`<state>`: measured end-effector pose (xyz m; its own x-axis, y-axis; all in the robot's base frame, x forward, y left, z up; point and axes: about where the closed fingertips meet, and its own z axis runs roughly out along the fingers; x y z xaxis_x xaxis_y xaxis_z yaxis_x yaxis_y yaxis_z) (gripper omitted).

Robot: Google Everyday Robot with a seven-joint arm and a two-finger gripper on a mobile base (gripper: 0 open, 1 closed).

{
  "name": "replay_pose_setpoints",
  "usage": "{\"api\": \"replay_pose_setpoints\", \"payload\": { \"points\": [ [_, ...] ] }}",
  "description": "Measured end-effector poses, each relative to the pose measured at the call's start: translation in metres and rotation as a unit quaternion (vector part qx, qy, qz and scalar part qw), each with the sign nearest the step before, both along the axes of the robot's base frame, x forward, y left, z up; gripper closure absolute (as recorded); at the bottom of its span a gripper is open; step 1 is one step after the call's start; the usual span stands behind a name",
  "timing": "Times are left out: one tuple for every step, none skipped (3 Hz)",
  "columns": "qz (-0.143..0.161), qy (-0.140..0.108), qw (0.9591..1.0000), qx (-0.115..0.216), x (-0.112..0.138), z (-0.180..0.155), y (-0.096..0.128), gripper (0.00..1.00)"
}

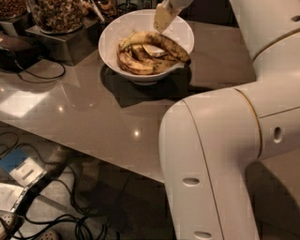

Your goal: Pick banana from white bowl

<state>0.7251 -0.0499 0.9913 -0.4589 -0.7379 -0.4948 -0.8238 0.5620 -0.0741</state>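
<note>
The white bowl [108,37] stands at the back of the grey table. The banana [164,43], long, curved and heavily black-blotched, lies across the top of the other bananas [133,63] in the bowl, its dark end toward the right rim. My gripper [162,19] hangs just above the bowl's far side, over the banana's middle, and is apart from it. Nothing shows in the gripper. Its upper part is cut off by the top edge of the view.
Glass jars of nuts [56,14] stand on a dark stand left of the bowl, with a black cable [33,72] on the table. My white arm [220,159] fills the right foreground. Cables and boxes [23,173] lie on the floor below the table's front edge.
</note>
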Motion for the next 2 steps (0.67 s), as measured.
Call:
{"api": "replay_pose_setpoints", "payload": {
  "points": [
    [-0.001,-0.001,1.0000,0.002,0.001,-0.001,0.001,1.00],
    [-0.006,-0.020,0.9997,-0.009,0.003,0.012,0.002,1.00]
  ]
}}
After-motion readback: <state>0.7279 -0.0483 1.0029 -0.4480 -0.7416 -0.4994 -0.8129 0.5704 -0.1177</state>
